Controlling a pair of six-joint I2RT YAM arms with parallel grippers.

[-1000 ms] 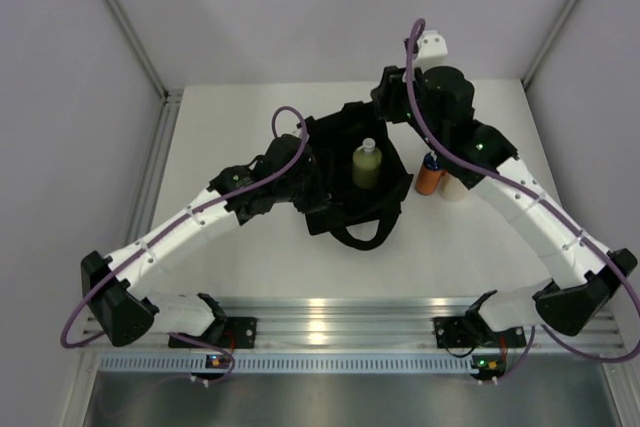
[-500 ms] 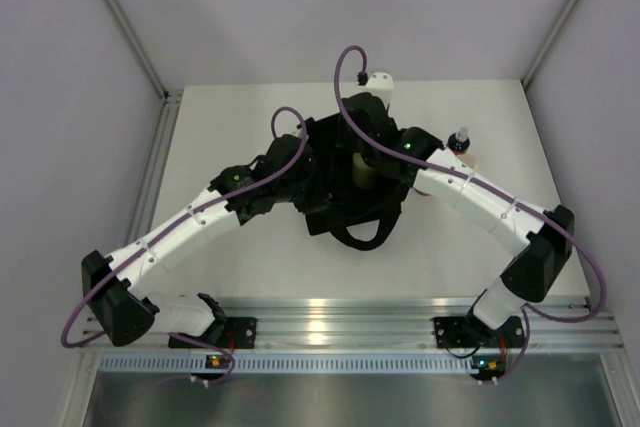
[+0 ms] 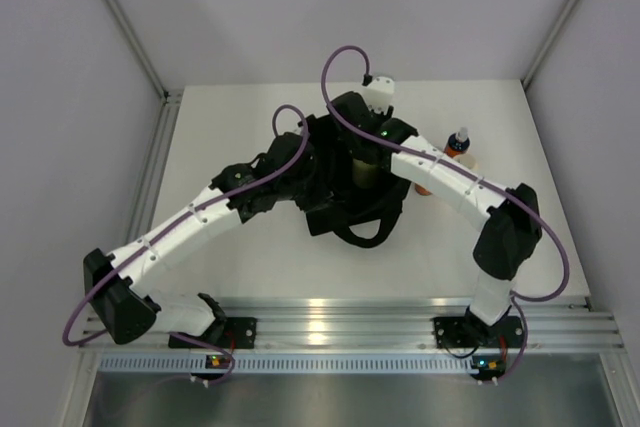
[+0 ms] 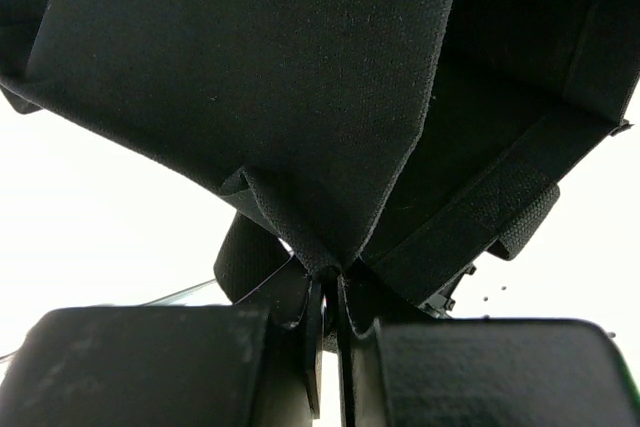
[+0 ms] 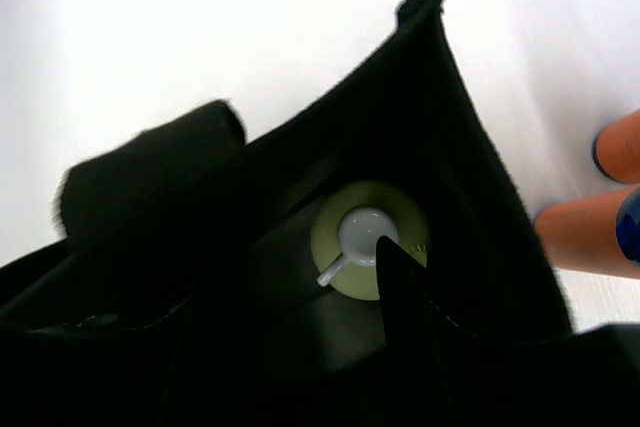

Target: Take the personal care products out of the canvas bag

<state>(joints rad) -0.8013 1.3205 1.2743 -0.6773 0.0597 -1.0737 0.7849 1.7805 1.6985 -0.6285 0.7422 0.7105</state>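
Observation:
The black canvas bag (image 3: 335,209) stands open mid-table. My left gripper (image 3: 298,162) is shut on the bag's left rim; in the left wrist view its jaws (image 4: 331,282) pinch a fold of the fabric (image 4: 250,67). My right gripper (image 3: 362,152) hovers over the opening, open and holding nothing. In the right wrist view it (image 5: 305,272) looks down on a pale yellow-green bottle (image 5: 368,237) with a white cap, upright inside the bag (image 5: 455,127). One dark fingertip (image 5: 395,267) overlaps the bottle; the other is lost in shadow. Two orange bottles (image 3: 457,142) (image 3: 425,187) and a cream one (image 3: 470,163) are outside.
The removed bottles sit on the white table (image 3: 230,277) just right of the bag, under my right forearm; the orange ones (image 5: 585,237) show at the right edge of the right wrist view. A loop handle (image 3: 362,237) hangs off the bag's near side.
My right arm has come down over the bag's opening, with its jaws widening. The left arm and the bag have not moved.

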